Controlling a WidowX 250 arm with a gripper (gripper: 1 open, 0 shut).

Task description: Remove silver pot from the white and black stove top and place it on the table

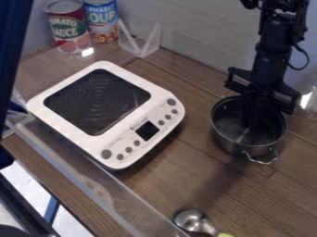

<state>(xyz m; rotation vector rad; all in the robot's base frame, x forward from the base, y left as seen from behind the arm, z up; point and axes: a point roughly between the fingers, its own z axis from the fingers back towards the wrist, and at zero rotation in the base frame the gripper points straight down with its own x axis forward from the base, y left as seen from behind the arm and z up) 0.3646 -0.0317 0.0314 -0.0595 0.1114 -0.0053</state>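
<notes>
Silver pot (246, 141) on table (210, 199) beside stove top (106, 106)

My arm (277, 37) is matte black, a slim column of stacked, blocky segments in the upper right of the frame. A thin dark cable (301, 57) runs beside it. Lower down, my claw (257, 111) is black too, under a wide crossbar (258, 85).

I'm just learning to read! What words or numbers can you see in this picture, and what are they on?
"SAUCE", under blurry letters like "TOMATO": on the left can.
"SOUP", under the same kind of blurry letters: on the right can.
Buttons and display on the stove top: too small to read.
Silver pot: no writing shows.
</notes>
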